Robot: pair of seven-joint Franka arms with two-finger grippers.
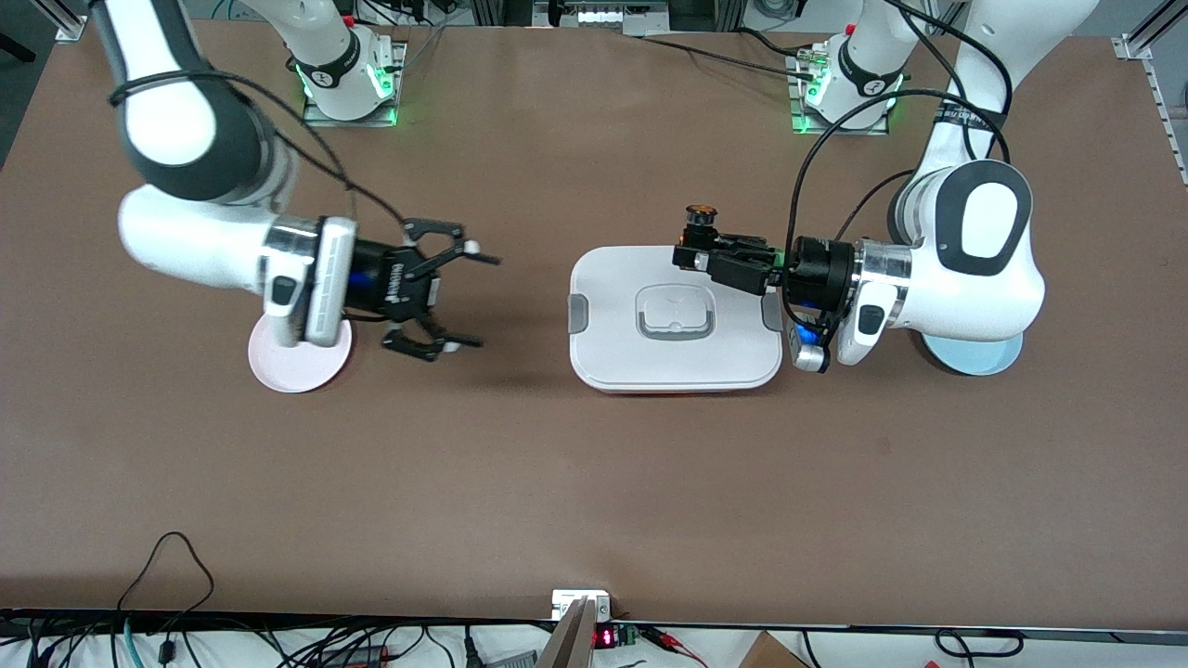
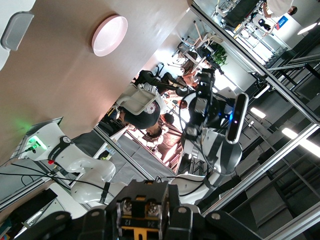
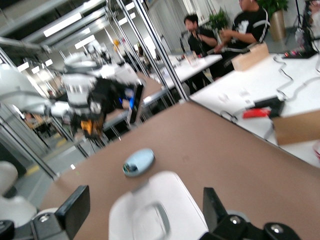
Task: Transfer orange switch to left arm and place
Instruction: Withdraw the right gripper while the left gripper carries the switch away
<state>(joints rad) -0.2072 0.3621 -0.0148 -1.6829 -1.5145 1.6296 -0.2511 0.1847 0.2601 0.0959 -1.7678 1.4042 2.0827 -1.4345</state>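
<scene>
Left gripper (image 1: 694,252) clamps my tiny blocky black-and-orange switch (image 1: 700,223) over the smooth white rounded box (image 1: 613,348); right gripper (image 1: 464,297) hangs spread apart.

Orange switch (image 2: 144,216), left wrist view: small digits on black face above orange base, apparently "12" and "24", sideways. Red LED digits on small display (image 1: 604,636) at table edge nearest front camera: unreadable.
</scene>
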